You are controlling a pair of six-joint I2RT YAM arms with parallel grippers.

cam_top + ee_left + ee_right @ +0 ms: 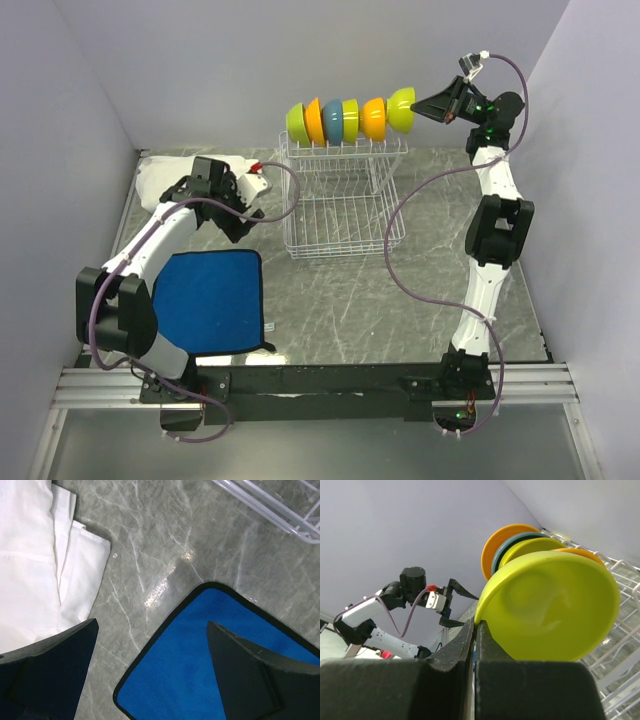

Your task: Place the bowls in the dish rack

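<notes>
Seen from above, the round glossy plastic bowls (345, 120) standing on the white wire dish rack (345, 225) overlap, each hiding part of the next.

From the right wrist, the lime-green plastic bowl (555, 605) at the rack's end covers the others down to thin rims. Its lower edge is lost behind the black right gripper (475, 625), where the rim runs into the narrow slit between the fingers.

From the left wrist, only a corner of the rack shows. The flat blue cloth mat (210, 655) beside the rack runs off the bottom and right edges. The folded white cloth (30, 555), farther from the rack, runs off the left and top. The bottom edge cuts the left gripper (152, 625).
</notes>
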